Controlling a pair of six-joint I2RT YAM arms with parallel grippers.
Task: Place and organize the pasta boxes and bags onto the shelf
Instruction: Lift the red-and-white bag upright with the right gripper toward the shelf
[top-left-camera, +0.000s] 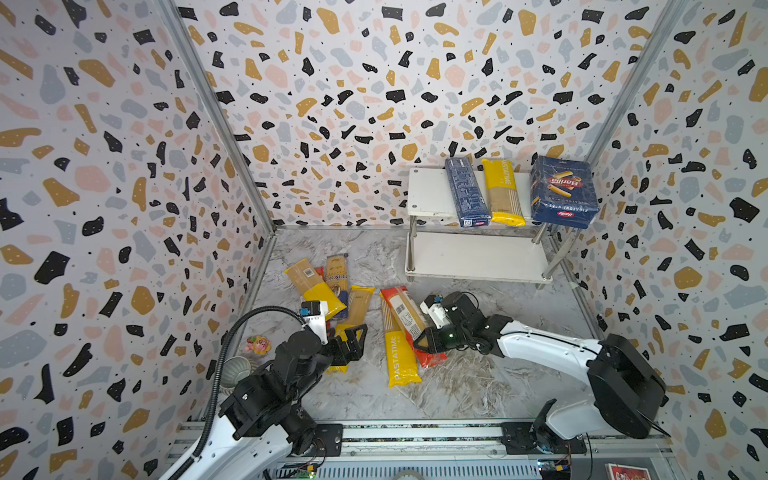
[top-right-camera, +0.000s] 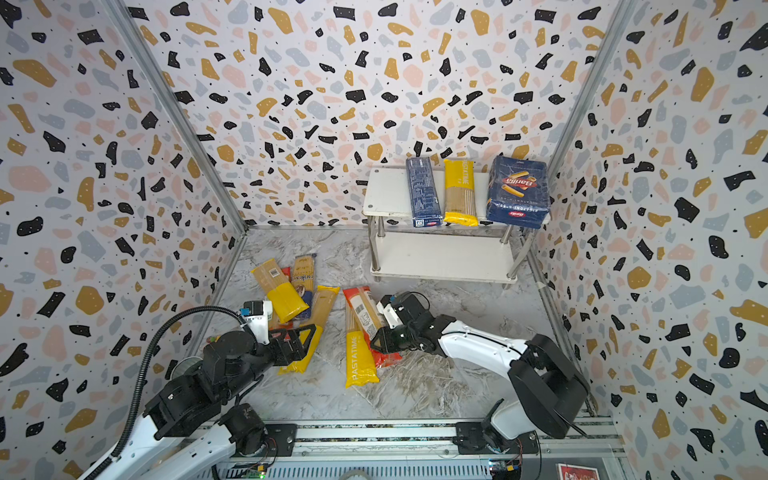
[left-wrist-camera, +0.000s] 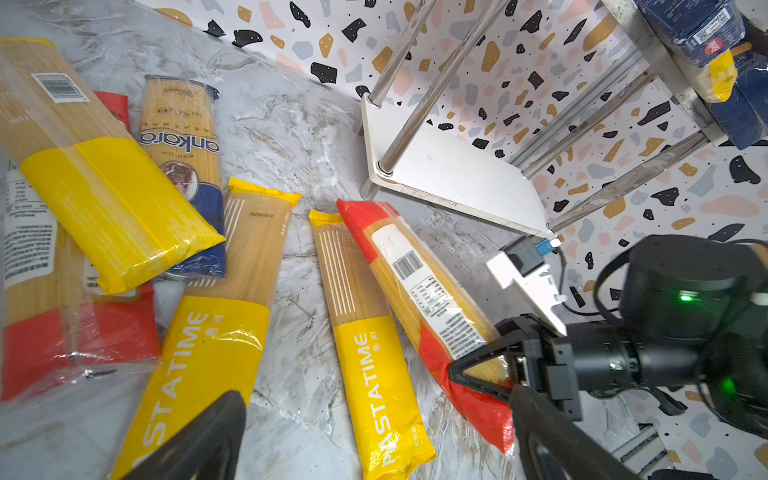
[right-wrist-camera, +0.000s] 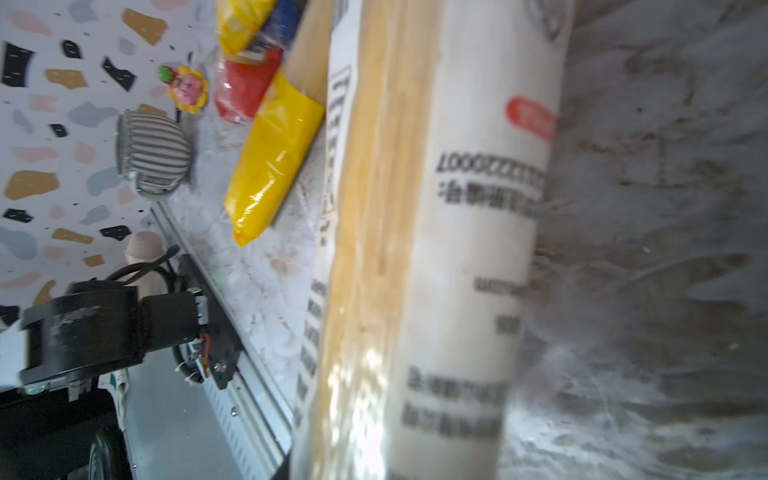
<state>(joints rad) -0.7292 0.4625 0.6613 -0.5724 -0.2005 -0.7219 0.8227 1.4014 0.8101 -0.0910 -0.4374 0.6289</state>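
The shelf (top-left-camera: 428, 191) stands at the back right. Its top board carries the narrow blue pasta box (top-left-camera: 466, 192), a yellow bag (top-left-camera: 502, 193) and the wide Barilla box (top-left-camera: 564, 192). My right gripper (top-left-camera: 428, 338) is shut on a red-ended bag (top-left-camera: 405, 311) that is held up off the marble floor beside a yellow PASTATIME bag (top-left-camera: 398, 353). That red-ended bag (right-wrist-camera: 457, 249) fills the right wrist view. My left gripper (top-left-camera: 353, 340) hangs open over another yellow bag (top-left-camera: 358, 305), holding nothing. Several more bags (top-left-camera: 313, 284) lie piled at the left.
A pink and yellow toy (top-left-camera: 257, 345) and a ribbed cup (top-left-camera: 235, 372) sit by the left wall. The shelf's lower board (top-left-camera: 478, 257) is bare. A metal rail (top-left-camera: 415, 432) runs along the front, and patterned walls close in three sides.
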